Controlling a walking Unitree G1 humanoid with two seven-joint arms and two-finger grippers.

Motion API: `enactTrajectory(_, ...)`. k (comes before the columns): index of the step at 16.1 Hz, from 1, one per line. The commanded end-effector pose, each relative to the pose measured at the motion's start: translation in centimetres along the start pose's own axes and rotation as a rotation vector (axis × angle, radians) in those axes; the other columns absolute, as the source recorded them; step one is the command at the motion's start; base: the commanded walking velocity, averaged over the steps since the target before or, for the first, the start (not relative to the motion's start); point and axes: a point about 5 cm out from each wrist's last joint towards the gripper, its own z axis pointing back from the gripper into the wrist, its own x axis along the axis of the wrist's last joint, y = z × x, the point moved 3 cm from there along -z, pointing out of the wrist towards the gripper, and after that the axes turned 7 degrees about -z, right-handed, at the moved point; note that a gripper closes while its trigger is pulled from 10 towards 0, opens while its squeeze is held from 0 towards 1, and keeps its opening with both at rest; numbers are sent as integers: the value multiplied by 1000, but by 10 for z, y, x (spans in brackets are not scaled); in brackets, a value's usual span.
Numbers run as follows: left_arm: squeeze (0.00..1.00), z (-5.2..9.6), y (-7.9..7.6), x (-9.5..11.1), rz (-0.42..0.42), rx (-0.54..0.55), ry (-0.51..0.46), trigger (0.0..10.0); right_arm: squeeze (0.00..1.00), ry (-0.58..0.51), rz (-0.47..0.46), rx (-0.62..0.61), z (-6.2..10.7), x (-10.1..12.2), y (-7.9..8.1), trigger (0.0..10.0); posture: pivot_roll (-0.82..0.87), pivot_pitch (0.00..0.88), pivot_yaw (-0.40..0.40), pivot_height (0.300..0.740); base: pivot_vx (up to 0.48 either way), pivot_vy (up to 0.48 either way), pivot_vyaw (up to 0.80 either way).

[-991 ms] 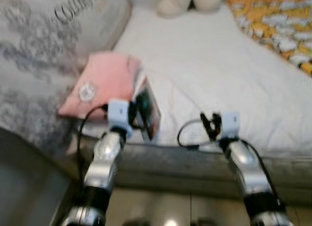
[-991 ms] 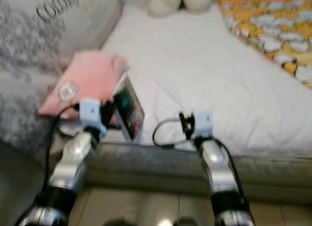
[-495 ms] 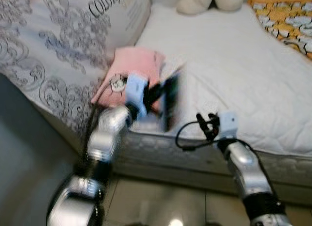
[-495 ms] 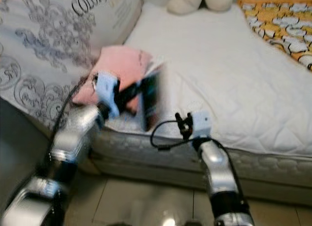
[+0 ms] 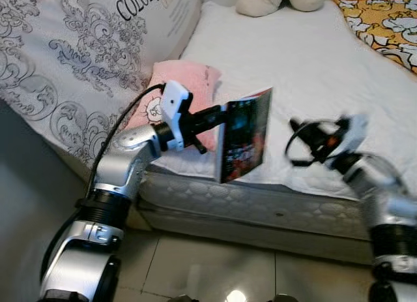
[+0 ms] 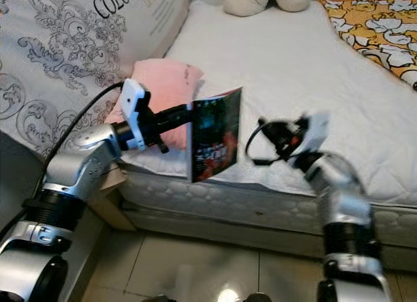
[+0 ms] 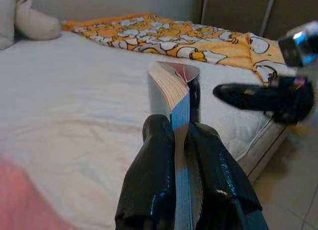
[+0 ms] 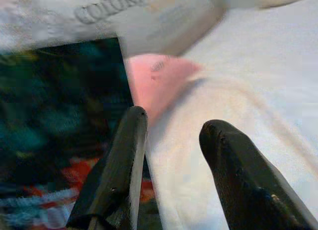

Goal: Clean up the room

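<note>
L gripper (image 7: 181, 140) clamped on dark-covered paperback book (image 5: 244, 142), held upright over white mattress edge (image 5: 313, 87). R gripper (image 8: 171, 155) parted, empty, beside book (handover likely). Next: R closes on cover.

Book (image 5: 244, 143) – dark glossy cover w/ red print, closed | held upright off mattress edge (image 5: 273, 207) | clamped at spine side by left gripper (image 5: 220, 115).

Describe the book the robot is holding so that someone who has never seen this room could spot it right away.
At the near edge of the white bed, beside the pink pillow, the left end effector pinches a thin book upright. Its dark glossy cover with red print sets it apart from the pale bedding around it.
</note>
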Motion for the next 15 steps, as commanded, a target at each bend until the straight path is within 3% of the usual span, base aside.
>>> enactTrajectory(1,0,8,5,0,9,12,-12,10000,0,13,-18,95,5,12,7,0,-198,0,152,740,0,0,0)
enactTrajectory(5,0,11,4,1,40,0,-32,10000,0,93,-131,211,12,1,11,0,-195,0,142,740,0,0,0)
enactTrajectory(7,0,12,-1,7,57,-39,-59,10000,0,159,-142,249,16,-7,10,0,-192,0,141,740,0,0,0)
enactTrajectory(11,0,12,-12,11,63,-113,-66,10000,0,226,-70,267,16,-10,3,0,-186,0,146,740,0,0,0)
enactTrajectory(15,0,23,-28,25,85,-263,-82,10000,0,300,93,234,23,-11,-17,0,-179,0,142,740,0,0,0)
